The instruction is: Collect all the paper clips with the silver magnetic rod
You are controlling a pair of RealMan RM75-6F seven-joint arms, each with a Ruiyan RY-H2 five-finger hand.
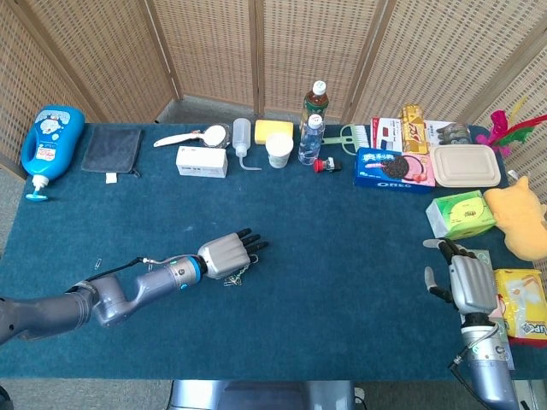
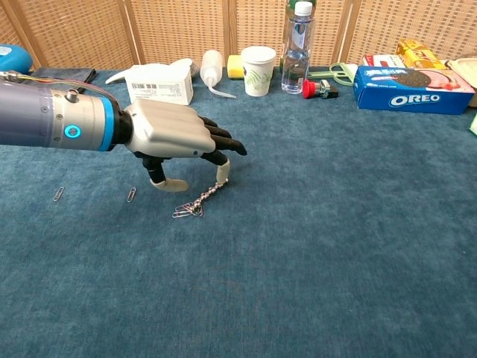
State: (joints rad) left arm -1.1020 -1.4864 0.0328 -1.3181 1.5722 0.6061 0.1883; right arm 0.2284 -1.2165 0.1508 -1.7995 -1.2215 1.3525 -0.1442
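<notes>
We saw the blue table [image 1: 342, 282] fill both views. Our left hand [image 2: 175, 138] hovered left of centre, fingers spread and curved downward, one fingertip touching the upper end of the silver magnetic rod [image 2: 206, 194]. The rod lay on the cloth, paper clips [image 2: 186, 212] clustered at its lower end. Our right hand [image 1: 468, 284] rested lower right, fingers apart, empty. Two loose clips [image 2: 131, 195] lay further left.
</notes>
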